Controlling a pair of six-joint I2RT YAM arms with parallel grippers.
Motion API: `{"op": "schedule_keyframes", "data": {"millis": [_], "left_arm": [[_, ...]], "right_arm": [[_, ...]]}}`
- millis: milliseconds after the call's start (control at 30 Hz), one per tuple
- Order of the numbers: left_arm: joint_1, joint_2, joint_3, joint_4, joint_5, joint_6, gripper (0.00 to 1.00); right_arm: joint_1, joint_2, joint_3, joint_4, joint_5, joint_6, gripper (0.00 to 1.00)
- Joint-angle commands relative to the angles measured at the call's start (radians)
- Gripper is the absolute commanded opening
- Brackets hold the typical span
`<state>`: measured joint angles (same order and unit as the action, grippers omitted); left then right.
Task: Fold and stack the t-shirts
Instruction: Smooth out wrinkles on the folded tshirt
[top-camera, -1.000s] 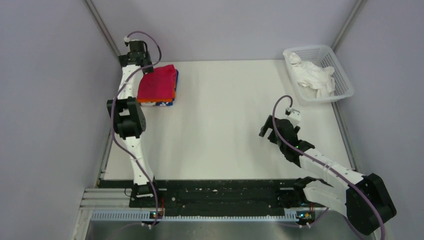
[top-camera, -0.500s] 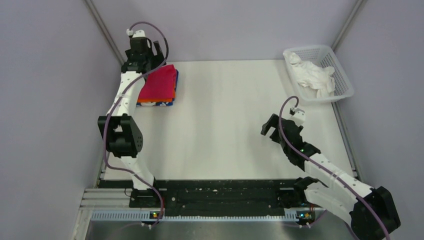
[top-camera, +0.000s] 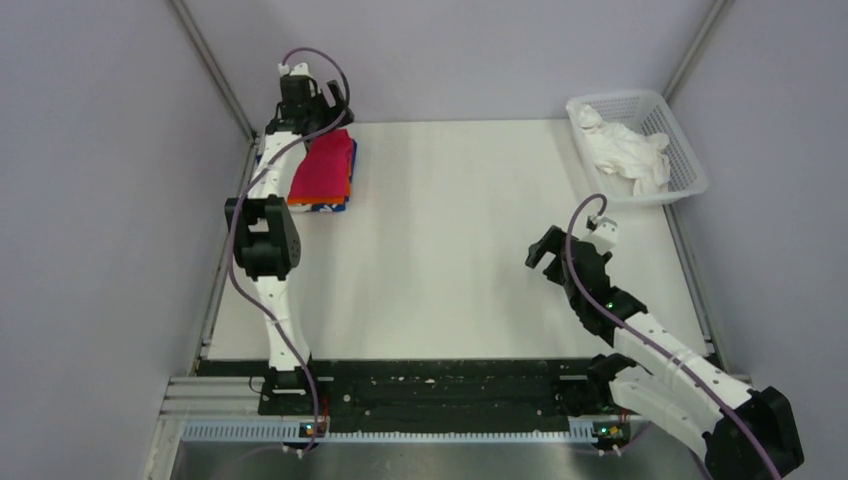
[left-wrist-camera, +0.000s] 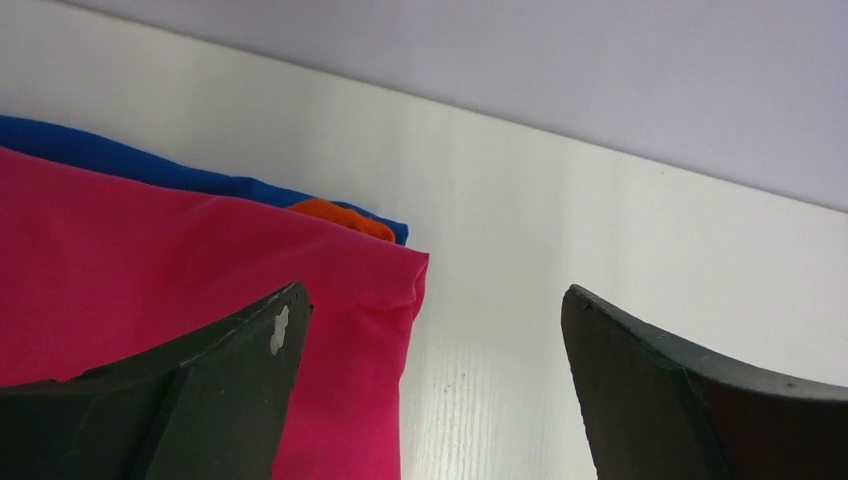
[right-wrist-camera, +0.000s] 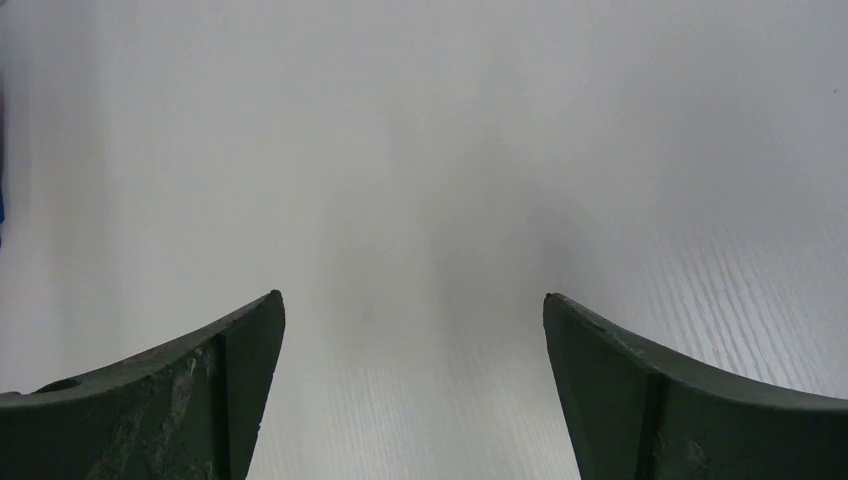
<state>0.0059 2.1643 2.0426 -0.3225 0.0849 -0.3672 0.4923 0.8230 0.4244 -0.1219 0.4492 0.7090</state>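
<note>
Hovering wide apart and empty, left fingers (left-wrist-camera: 180, 400) over stacked t-shirts' (top-camera: 325, 172) edge, right fingers (right-wrist-camera: 150, 400) over table (top-camera: 450, 230).

Pretty clearly a robotics lab bench is shown here, set up as a closed test booth. A bare white table (top-camera: 460, 260) is boxed in by plain grey walls (top-camera: 100, 200), and metal struts (top-camera: 210, 70) are run up the back corners. Two small robot arms, the left arm (top-camera: 262, 240) and the right arm (top-camera: 665, 350), are bolted side by side onto a black rail (top-camera: 440, 385) at the near edge. The only props laid out are a white mesh basket (top-camera: 655, 197) and a neat pile of folded t-shirts (top-camera: 322, 170), so a staged test rig is suggested.
</note>
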Motion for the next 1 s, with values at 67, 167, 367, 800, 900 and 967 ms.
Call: {"op": "schedule_keyframes", "data": {"millis": [67,167,367,800,900,967], "left_arm": [[0.004,0.089,0.076,0.068,0.075,-0.044,0.99],[0.004,0.126,0.086,0.120,0.106,-0.068,0.99],[0.003,0.195,0.122,0.184,0.116,-0.098,0.99],[0.004,0.338,0.202,0.218,0.192,-0.174,0.99],[0.002,0.359,0.222,0.209,0.198,-0.177,0.99],[0.002,0.364,0.236,0.196,0.190,-0.177,0.99]], "right_arm": [[-0.008,0.016,-0.002,0.010,0.045,-0.013,0.99],[-0.009,0.032,-0.005,0.013,0.059,-0.014,0.99],[-0.009,0.065,0.002,0.015,0.066,-0.026,0.99],[-0.009,0.067,0.009,-0.005,0.105,-0.029,0.99],[-0.009,0.067,0.009,-0.005,0.107,-0.029,0.99],[-0.009,0.068,0.009,-0.005,0.108,-0.029,0.99]]}}
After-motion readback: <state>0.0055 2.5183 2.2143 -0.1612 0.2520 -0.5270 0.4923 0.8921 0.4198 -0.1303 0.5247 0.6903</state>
